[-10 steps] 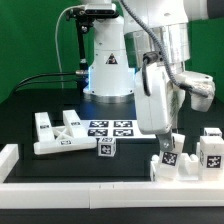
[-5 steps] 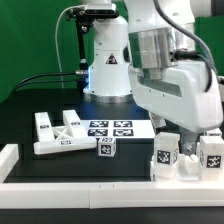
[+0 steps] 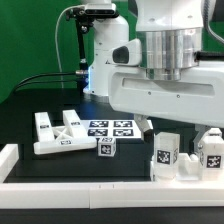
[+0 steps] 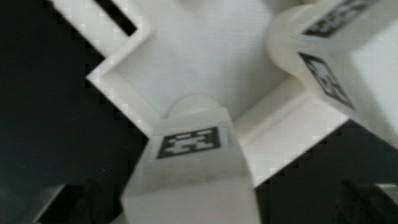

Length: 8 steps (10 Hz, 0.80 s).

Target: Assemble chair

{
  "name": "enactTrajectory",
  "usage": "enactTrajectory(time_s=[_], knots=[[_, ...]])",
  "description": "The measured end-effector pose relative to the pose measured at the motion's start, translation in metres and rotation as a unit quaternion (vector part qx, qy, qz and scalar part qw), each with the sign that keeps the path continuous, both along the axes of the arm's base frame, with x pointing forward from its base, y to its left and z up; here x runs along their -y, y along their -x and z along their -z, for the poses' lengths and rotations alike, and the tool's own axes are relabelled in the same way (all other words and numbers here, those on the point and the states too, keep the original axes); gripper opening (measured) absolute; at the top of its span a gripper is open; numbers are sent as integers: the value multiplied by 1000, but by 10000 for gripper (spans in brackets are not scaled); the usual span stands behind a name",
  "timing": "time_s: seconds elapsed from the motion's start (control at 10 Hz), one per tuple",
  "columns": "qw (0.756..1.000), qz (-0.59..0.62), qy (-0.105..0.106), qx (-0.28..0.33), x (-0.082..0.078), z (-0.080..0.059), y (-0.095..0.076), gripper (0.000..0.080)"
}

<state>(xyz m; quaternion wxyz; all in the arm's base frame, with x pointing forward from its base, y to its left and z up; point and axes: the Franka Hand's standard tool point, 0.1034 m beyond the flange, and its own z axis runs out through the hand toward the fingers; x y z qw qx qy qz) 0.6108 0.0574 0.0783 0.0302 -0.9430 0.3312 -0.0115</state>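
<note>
Wrist view: a tagged chair piece point(image 4: 192, 165) sits between the spread fingers point(image 4: 64, 206), untouched.

I see a black tabletop point(image 3: 25, 105) edged in front by a low white border rail point(image 3: 80, 188). On it lie a flat white notched plastic panel point(image 3: 60, 142) and the marker board point(image 3: 110, 128) just beside it. A small white tagged cube point(image 3: 105, 149) sits before the board. A white stepped cluster of tagged plastic blocks point(image 3: 167, 153) stands toward the exterior view's right.
</note>
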Motion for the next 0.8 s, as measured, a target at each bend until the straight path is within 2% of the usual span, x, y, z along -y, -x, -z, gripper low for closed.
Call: enactTrajectory(time_s=[0.1,0.3,0.4,0.5,0.6,0.8], knots=[[1000,11,-1,-1,0,0,0,621],[999,54,-4,-3,-1,0,0,339],[996,90,-7,-7,1,0,0,339],[988,154,-21,-19,4,-4,-1,283],[972,232,-34,-27,6,-3,-1,283],[919,390,-48,-33,0,-2,-2,283]])
